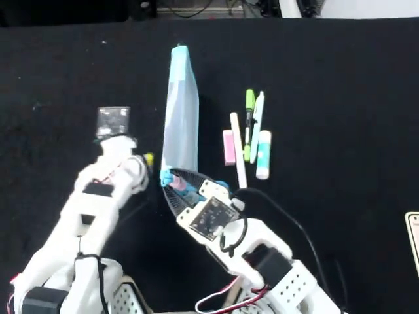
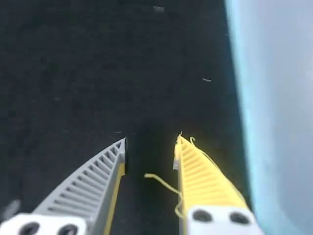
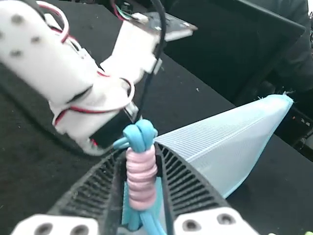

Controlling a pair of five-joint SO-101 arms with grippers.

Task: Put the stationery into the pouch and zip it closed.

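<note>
A long, light blue pouch [image 1: 181,111] is stood on its thin side near the middle of the black table [image 1: 340,78]. One narrow end is pointed at the far edge, and the other end is turned to the near edge.

The stationery is laid on the table, outside the pouch, just beside it on the side of the right edge. A pink eraser [image 1: 229,147], a long white stick [image 1: 238,150], a green highlighter [image 1: 249,124], a white pen [image 1: 257,127] and a white and teal glue stick [image 1: 263,155] are packed close together there.

At the near end of the pouch, a blue cord [image 3: 141,178] wrapped with pink rings is pinched by the right gripper [image 3: 141,156]. Its black jaws are pressed tight on the cord from both sides.

The left gripper [image 2: 150,142] is set low over the table, just beside the pouch, on the side of the left edge. Its grey finger [image 2: 105,171] and yellow finger [image 2: 200,176] are held apart, and nothing is gripped between them. A loose yellow thread [image 2: 164,183] is hung from the yellow finger.

A pale card [image 1: 413,239] is seen at the right edge of the table.
</note>
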